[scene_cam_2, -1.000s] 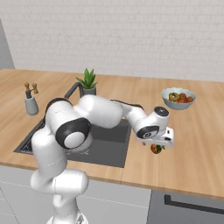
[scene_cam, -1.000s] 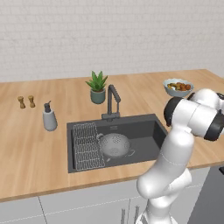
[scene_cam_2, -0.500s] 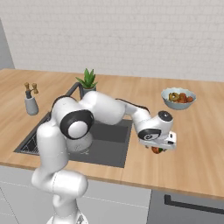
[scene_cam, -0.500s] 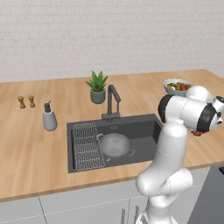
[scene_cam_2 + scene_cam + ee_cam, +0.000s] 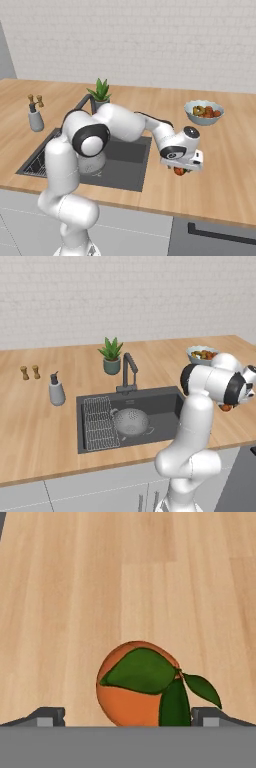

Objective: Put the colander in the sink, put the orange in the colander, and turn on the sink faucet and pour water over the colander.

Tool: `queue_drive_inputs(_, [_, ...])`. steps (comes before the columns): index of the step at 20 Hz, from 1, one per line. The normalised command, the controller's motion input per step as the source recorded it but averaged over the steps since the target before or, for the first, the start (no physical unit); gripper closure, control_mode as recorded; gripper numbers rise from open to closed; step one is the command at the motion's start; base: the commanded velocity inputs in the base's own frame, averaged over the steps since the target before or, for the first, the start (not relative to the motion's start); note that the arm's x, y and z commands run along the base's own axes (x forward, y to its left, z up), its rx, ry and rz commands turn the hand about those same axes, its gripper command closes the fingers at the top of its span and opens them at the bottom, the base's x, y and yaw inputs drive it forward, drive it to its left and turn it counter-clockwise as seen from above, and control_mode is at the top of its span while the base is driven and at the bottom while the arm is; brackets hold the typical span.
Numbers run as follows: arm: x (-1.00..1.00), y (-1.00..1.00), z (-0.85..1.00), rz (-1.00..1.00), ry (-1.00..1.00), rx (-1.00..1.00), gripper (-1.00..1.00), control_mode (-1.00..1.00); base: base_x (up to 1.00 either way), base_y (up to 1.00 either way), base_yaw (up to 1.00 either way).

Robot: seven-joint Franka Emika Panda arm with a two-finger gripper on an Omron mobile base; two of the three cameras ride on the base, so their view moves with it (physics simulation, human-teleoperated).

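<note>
Orange [image 5: 137,684] between open gripper [image 5: 127,716] fingertips

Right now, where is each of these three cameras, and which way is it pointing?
Left base view: behind the arm's left, looking forward over the dark grey sink; white arm rises lower right.
Right base view: behind its right; arm rises lower left, open hand over the small bright orange fruit.
Hand view: on the hand, looking at the orange between the fingertips.
Both base views share the sink.
</note>
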Motion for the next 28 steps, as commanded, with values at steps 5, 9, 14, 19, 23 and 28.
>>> queue_drive_inputs(5, [0.05, 0.0, -0.2, 0.0, 0.0, 0.0, -1.0, -1.0, 0.0, 0.0, 0.0])
queue_drive_inputs(9, [0.06, 0.0, -0.16, 0.0, 0.0, 0.0, -1.0, -1.0, 0.0, 0.0, 0.0])
queue_drive_inputs(14, [0.1, 0.0, -0.15, 0.0, 0.0, 0.0, 1.0, -1.0, 0.0, 0.0, 0.0])
queue_drive_inputs(19, [0.12, 0.0, -0.05, 0.0, -0.01, 0.0, 1.0, -1.0, 0.0, 0.0, 0.0])
queue_drive_inputs(23, [-0.01, 0.0, 0.01, -0.03, -0.02, 0.0, 1.0, -1.0, 0.0, 0.0, 0.0])
queue_drive_inputs(28, [-0.61, 0.0, 0.28, -0.06, -0.07, 0.0, 1.0, -1.0, 0.0, 0.0, 0.0])
